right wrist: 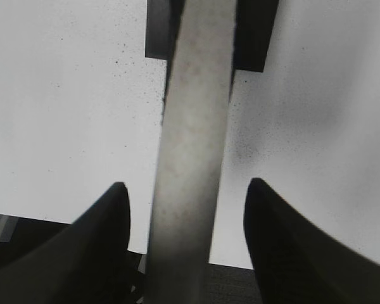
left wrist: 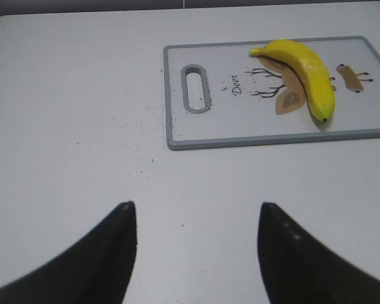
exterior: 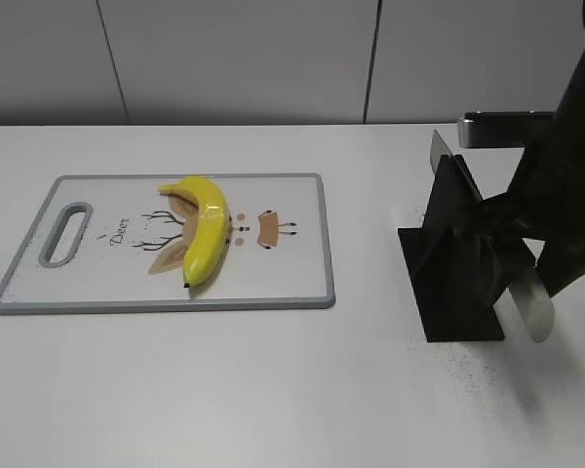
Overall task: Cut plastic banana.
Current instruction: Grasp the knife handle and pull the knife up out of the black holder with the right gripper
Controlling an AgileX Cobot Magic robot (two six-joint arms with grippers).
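Two dark fingers of the right hand (right wrist: 187,247) are filling the bottom of the right wrist view, spread apart with the pale handle of the knife (right wrist: 191,145) running up between them; neither finger is pressing on the handle in this view. Beyond the handle, the black knife holder (right wrist: 206,31) is standing on the white table (right wrist: 63,114). Seen from the exterior view, the right arm is reaching down over that holder (exterior: 458,263) at the right side of the table, and the knife's handle (exterior: 531,304) is sticking out toward the camera.

On the other side, the left hand (left wrist: 196,247) is hovering above bare table (left wrist: 82,95) with its fingers spread wide and gripping nothing. Ahead of it, the grey-rimmed cutting board (left wrist: 177,88) is lying flat, and the plastic banana (left wrist: 304,73) is resting on the board's deer drawing. From the exterior view, the banana (exterior: 207,226) is sitting near the board's middle, well apart from the holder.
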